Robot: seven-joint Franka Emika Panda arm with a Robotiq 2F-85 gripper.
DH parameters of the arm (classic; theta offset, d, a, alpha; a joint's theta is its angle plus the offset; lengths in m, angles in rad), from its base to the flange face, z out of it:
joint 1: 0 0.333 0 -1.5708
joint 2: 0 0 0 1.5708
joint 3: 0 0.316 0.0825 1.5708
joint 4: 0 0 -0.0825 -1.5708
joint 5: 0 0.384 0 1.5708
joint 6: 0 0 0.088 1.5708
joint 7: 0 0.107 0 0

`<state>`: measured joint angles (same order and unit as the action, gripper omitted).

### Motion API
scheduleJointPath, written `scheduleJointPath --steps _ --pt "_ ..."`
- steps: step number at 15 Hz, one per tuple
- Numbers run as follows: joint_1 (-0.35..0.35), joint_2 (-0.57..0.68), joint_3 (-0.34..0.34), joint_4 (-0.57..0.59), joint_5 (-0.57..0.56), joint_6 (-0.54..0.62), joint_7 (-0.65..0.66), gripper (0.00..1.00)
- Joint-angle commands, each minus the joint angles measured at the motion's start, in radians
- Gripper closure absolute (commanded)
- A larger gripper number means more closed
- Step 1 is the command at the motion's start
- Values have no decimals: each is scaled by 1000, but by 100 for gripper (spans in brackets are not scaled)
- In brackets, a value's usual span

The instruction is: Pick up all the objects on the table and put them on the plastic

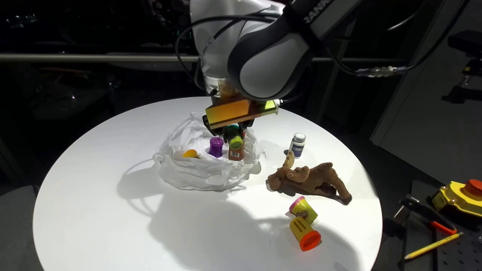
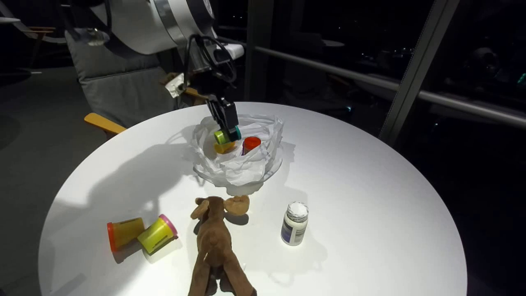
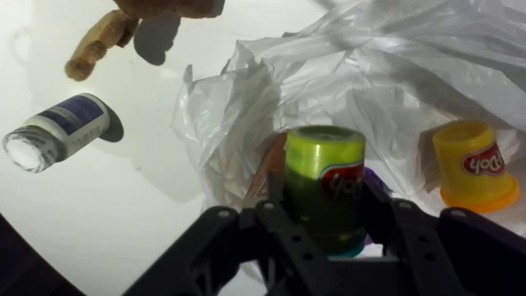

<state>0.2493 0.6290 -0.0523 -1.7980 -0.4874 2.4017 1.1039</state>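
Yellow-green in my wrist view, a teal-lidded Play-Doh tub [image 3: 324, 158] is sitting pinched between the fingers of my gripper [image 3: 324, 191]; I am holding it over the crumpled white plastic bag [image 1: 199, 177]. In an exterior view I am making out a purple tub [image 1: 216, 147] and a brown barcoded container [image 1: 236, 155] inside the bag, while the wrist camera is giving me only parts of both behind the held tub. A yellow Play-Doh tub [image 3: 464, 164] is resting in there too, its logo reading clearly only from the wrist. Only the exterior views are showing me an orange-lidded tub [image 1: 300, 227] and, just beside it, a pink-lidded tub [image 1: 305, 210], both lying on the round white table [image 2: 349, 185]. A white pill bottle [image 2: 294, 224] and a brown moose plush [image 2: 215, 242] are appearing in all three views, the wrist camera cropping the moose.
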Motion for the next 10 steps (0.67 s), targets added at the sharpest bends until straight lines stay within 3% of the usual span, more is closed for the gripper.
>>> scheduleJointPath --steps 1,3,4,5,6,10 --pt "-6 158 2 162 95 -39 -115 78" --pt "2 213 -3 207 134 -50 -156 78" --pt "11 225 -6 220 147 -55 -172 62" --pt "23 234 -15 230 152 -59 -179 28" --pt "41 228 -29 223 147 -65 -172 27" --pt "136 124 -82 107 101 -90 -82 1"
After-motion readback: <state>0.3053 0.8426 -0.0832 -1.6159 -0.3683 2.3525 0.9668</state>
